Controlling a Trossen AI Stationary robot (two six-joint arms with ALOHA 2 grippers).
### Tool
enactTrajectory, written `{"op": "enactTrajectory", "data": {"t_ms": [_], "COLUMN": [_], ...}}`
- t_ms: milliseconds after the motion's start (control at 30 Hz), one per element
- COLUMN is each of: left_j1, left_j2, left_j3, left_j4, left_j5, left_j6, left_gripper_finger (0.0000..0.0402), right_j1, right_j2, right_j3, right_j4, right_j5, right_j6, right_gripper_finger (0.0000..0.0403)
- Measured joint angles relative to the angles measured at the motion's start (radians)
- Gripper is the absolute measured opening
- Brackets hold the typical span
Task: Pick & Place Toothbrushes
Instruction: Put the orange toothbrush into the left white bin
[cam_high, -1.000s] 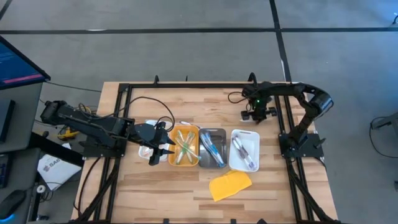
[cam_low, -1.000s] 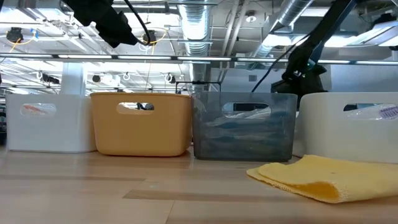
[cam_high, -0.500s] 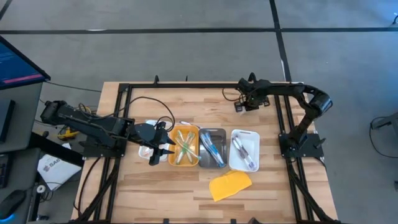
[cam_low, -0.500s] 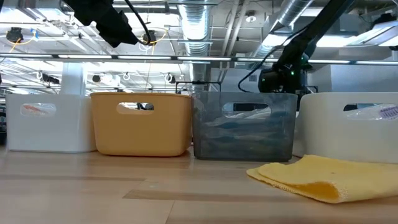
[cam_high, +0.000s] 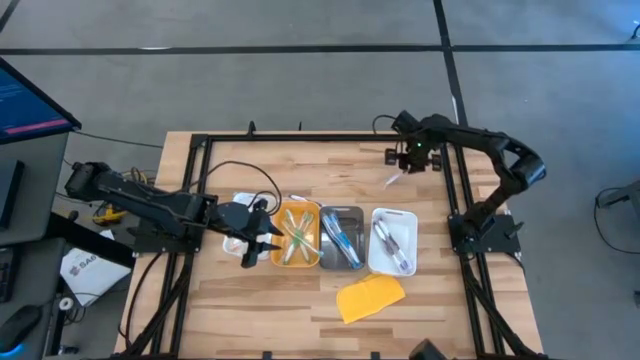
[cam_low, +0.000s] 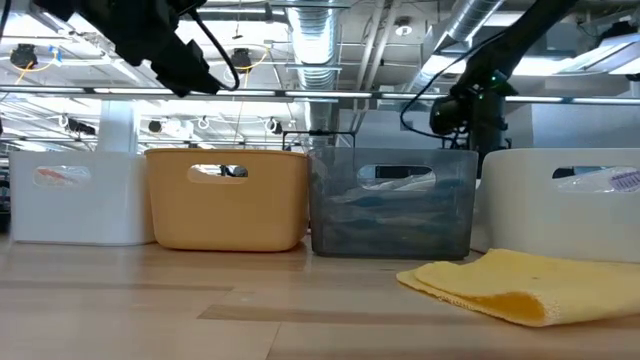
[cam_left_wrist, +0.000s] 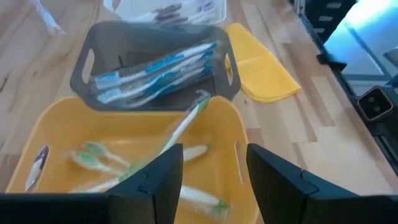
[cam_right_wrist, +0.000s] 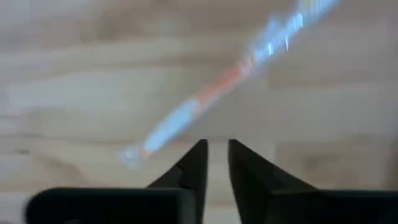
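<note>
Nearest the front edge lies a crumpled yellow cloth pad (cam_high: 369, 297) on the wooden table (cam_high: 330, 168). Behind it stands a row of rectangular plastic trays: white (cam_high: 393, 241), grey (cam_high: 341, 237) and orange (cam_high: 296, 236), each already holding toothbrushes. The left gripper (cam_high: 262, 236) hovers over the orange tray's edge, fingers parted and empty, unchanged over the last second. Farthest back, the right gripper (cam_high: 416, 154) has swung outward and its fingers have just cracked apart, nothing between them. An orange-and-white toothbrush (cam_right_wrist: 211, 90) now lies loose on the bare wood just beside it, apparently dropped short of any tray, so it likely needs picking up again.
</note>
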Motion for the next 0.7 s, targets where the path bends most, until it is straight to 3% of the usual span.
{"op": "enactTrajectory", "data": {"t_ms": [167,367,500,700], "left_j1": [0.000,-0.001,-0.001,-0.001], "left_j2": [0.000,0.000,0.000,0.000], "left_j3": [-0.018,-0.020,-0.020,-0.020], "left_j4": [0.053,0.056,0.056,0.055], "left_j5": [0.003,0.003,0.003,0.003], "left_j6": [0.005,0.005,0.005,0.005], "left_gripper_finger": [0.0172,0.0172,0.0172,0.0172], "right_j1": [-0.017,-0.022,-0.022,-0.041], "right_j2": [0.042,0.061,0.061,0.061], "right_j3": [0.000,0.000,0.000,-0.005], "right_j4": [-0.030,0.062,0.084,0.082], "right_j5": [-0.076,-0.086,-0.086,-0.086], "right_j6": [0.038,0.054,0.066,0.080], "right_gripper_finger": [0.0158,0.0265,0.0292,0.0295]}}
